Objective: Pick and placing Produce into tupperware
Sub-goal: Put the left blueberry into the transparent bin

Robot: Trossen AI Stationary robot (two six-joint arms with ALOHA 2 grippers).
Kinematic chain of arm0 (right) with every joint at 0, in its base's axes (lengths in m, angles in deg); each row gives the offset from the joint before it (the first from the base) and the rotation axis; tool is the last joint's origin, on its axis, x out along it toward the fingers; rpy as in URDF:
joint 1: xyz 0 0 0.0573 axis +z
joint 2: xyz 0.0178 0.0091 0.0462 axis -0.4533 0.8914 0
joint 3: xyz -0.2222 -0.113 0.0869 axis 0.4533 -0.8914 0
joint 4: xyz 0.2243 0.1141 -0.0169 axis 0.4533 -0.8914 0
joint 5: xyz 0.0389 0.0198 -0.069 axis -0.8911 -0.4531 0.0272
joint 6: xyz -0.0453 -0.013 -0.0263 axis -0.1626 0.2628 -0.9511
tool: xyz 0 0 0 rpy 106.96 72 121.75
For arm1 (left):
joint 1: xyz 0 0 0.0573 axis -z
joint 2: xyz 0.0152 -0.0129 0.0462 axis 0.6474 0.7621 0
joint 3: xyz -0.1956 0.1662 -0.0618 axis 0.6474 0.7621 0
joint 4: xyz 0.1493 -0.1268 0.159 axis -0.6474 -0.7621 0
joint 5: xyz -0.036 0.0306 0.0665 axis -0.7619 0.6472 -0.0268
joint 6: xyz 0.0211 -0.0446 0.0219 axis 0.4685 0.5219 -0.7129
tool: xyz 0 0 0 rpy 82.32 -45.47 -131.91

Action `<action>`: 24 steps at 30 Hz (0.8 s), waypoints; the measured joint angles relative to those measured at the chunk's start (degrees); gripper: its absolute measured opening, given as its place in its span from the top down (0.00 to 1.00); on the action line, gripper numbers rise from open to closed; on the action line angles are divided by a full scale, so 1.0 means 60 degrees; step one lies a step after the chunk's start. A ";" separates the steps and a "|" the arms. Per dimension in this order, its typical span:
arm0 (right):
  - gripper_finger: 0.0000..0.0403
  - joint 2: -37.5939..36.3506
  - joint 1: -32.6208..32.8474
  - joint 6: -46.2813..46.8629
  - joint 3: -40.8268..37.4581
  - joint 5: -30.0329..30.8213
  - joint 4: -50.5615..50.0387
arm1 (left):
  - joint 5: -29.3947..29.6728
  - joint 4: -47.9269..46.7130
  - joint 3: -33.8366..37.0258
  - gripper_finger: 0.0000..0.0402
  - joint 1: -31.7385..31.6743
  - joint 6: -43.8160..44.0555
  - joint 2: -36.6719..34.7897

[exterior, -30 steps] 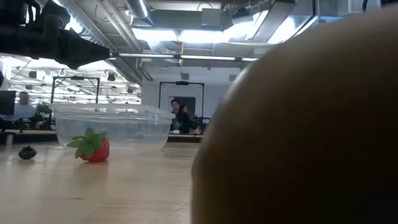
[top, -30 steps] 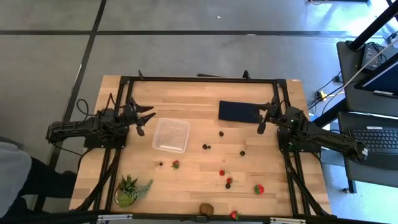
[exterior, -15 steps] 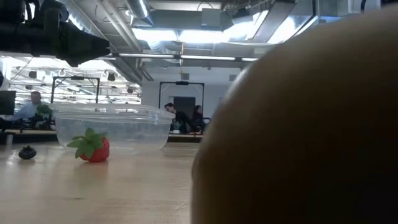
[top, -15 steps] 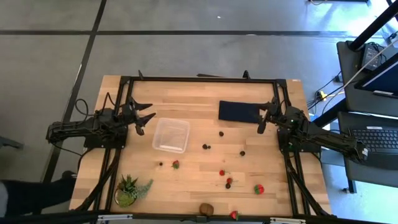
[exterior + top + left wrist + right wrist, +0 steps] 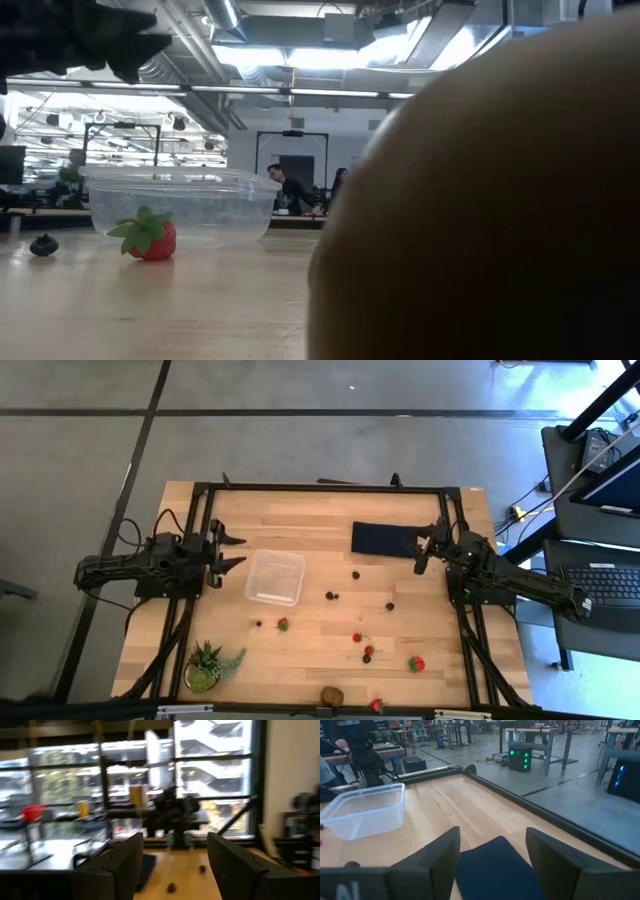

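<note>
Both grippers stand with fingers parted and nothing between them: the left gripper (image 5: 232, 550) hangs just beside the left wall of the tupperware (image 5: 275, 577), apart from it, and the right gripper (image 5: 422, 550) hovers over the right end of the dark blue mat (image 5: 382, 539), whose cloth fills the gap between its fingers in the right wrist view. The clear container sits left of the table's (image 5: 300, 510) middle, with no fruit inside that the high view shows. The produce lies scattered on the bare wood: a strawberry (image 5: 283, 624) and a tiny dark berry (image 5: 259, 624) just in front of the container, more dark berries (image 5: 331, 596) toward the middle and right, further strawberries (image 5: 415, 663) toward the right front, and the brown kiwi-like fruit (image 5: 332, 696) at the front edge. No brand, label or readable writing shows on the container or the mat. In the low view a large brown blurred mass (image 5: 480, 200) very close to the lens blocks the whole right half, hiding most of the table; only the container, one strawberry and one dark berry can be made out there, with people small and indistinct in the room behind. The berries are too small to identify further. A spiky potted plant (image 5: 208, 665) stands at the front left corner.
</note>
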 joint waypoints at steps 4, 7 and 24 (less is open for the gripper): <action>0.43 0.0002 -0.0003 0.0120 0.0000 0.0004 0.0001 | -0.1378 0.0556 -0.0118 0.49 0.0276 0.0213 0.0172; 0.43 -0.0001 -0.0003 0.0262 0.0000 0.0004 0.0004 | -0.1613 0.0458 -0.0607 0.50 0.0728 0.0189 0.0508; 0.43 -0.0001 -0.0002 0.1027 0.0000 0.0012 0.0061 | -0.1218 0.0134 -0.3071 0.51 0.4865 -0.1977 0.5358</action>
